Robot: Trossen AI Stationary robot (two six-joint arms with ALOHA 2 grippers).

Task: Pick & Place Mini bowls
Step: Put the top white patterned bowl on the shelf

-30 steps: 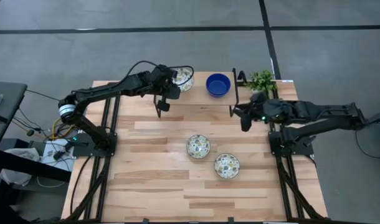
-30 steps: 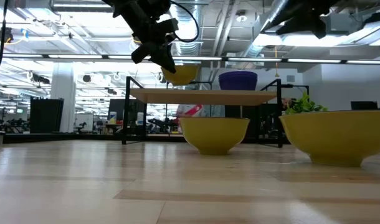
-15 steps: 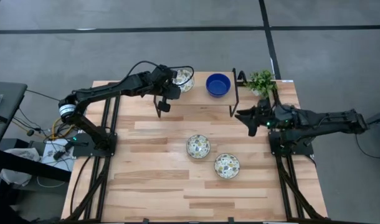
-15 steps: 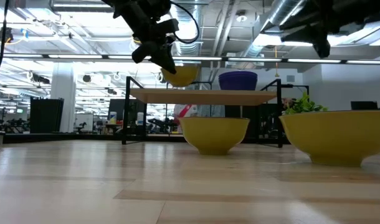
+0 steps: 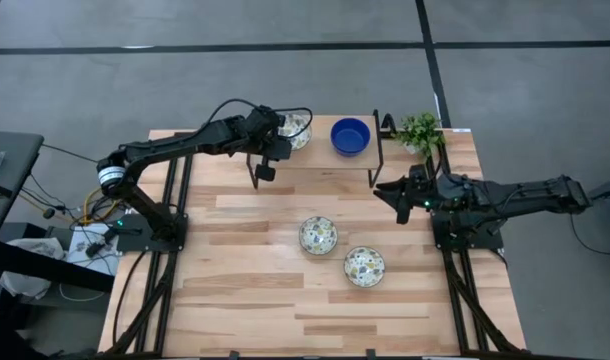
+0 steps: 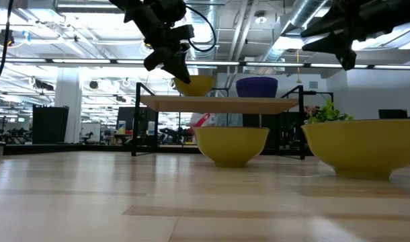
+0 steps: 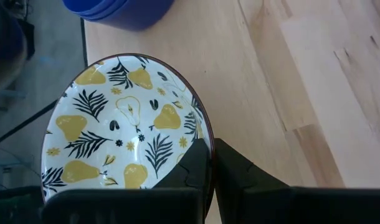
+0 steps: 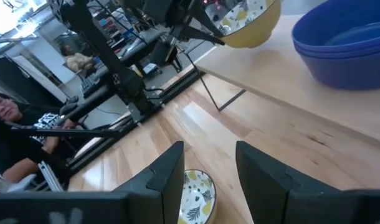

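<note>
**Left gripper holds patterned bowl at the shelf**

From the high view I see the left gripper (image 5: 276,141) over the raised shelf (image 5: 315,158), beside the blue bowl (image 5: 350,136); 2 patterned bowls (image 5: 318,235) (image 5: 364,266) sit on the table (image 5: 245,300). The right gripper (image 5: 393,189) hangs near the shelf's end.

Low view: the held bowl (image 6: 195,84) seems just above the shelf, though I can't confirm a gap.

Left wrist: fingers (image 7: 193,169) pinch that bowl's rim.

Right wrist: its fingers (image 8: 168,168) stand apart, holding nothing.
</note>
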